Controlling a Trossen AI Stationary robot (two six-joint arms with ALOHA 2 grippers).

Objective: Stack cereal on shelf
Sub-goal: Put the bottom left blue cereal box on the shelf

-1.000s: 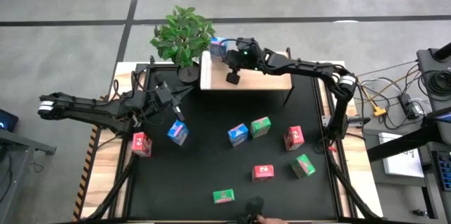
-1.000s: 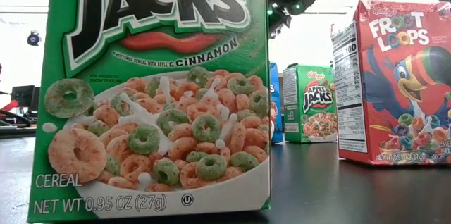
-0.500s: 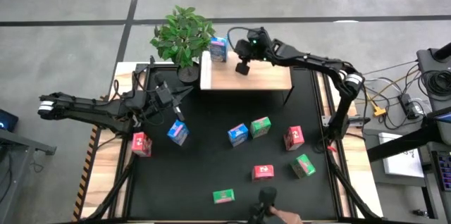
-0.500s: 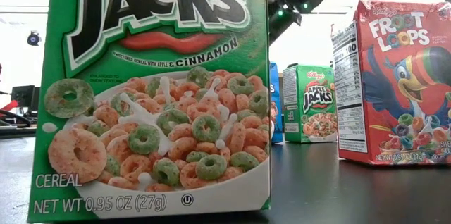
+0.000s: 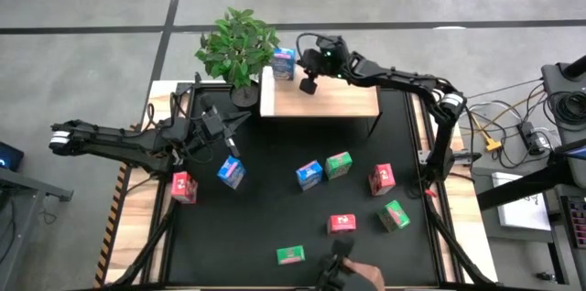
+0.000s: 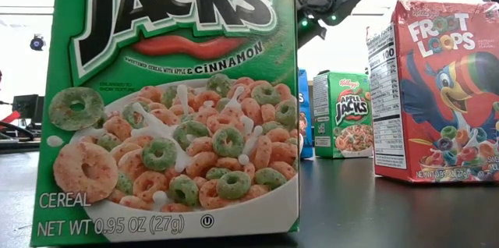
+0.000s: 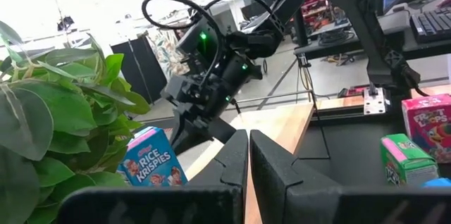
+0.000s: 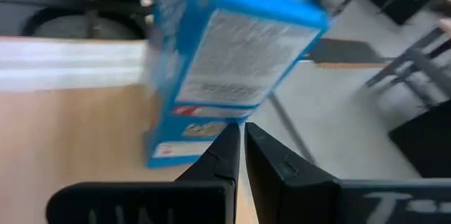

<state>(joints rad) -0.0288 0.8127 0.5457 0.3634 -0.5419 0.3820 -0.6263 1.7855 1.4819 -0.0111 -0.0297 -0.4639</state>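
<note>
Right gripper (image 5: 309,84) hovers clenched and empty over the shelf (image 5: 348,101), beside the blue box (image 5: 284,63); left gripper (image 5: 231,144) waits clenched.

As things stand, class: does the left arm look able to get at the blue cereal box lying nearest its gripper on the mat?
Probably yes. The left gripper, shut, hangs just above the blue box, with bare mat between them. The red box stands off to one side, clear of that path.

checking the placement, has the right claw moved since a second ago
Yes. In the high view the right claw, shut and empty, has gone from the shelf's middle front toward its far edge, beside the blue box.
</note>
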